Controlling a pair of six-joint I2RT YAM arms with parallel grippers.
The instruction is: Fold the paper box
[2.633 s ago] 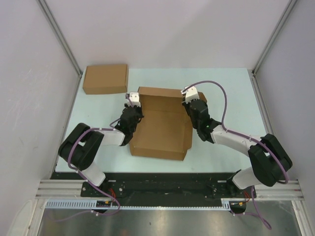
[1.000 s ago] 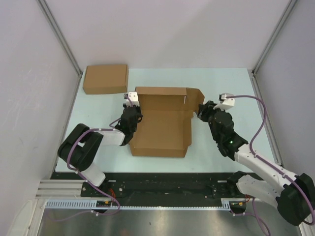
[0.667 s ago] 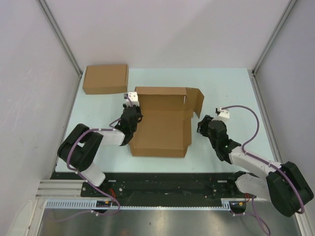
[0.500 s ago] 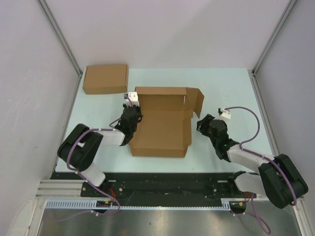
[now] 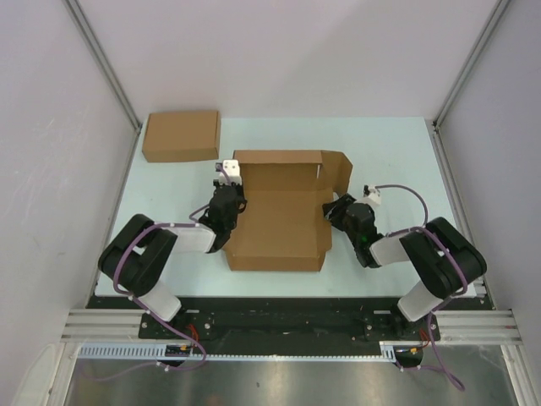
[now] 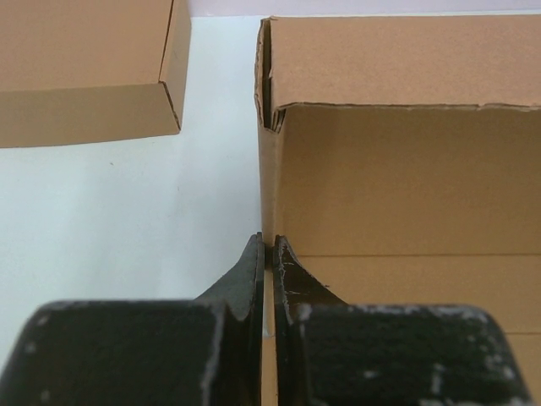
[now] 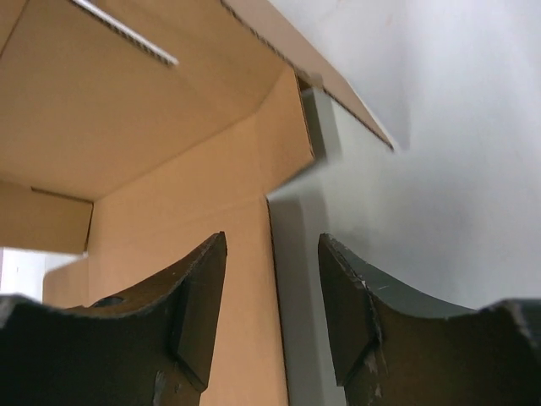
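Observation:
The paper box (image 5: pixel 279 224) lies open in the middle of the table, its back wall and a back-right flap (image 5: pixel 340 172) standing up. My left gripper (image 5: pixel 232 196) is shut on the box's thin upright left wall; in the left wrist view the jaws (image 6: pixel 269 247) pinch that cardboard edge (image 6: pixel 265 169). My right gripper (image 5: pixel 332 211) sits low at the box's right side and is open. In the right wrist view the edge of the side panel (image 7: pixel 169 135) runs between its fingers (image 7: pixel 270 249), touching neither.
A second, closed brown cardboard box (image 5: pixel 181 135) lies at the back left, also in the left wrist view (image 6: pixel 80 59). The pale green table (image 5: pixel 389 152) is walled by grey panels on both sides and behind.
My right arm has drawn back from the back-right flap and dropped low beside the box's right edge. The left gripper and the box have stayed put.

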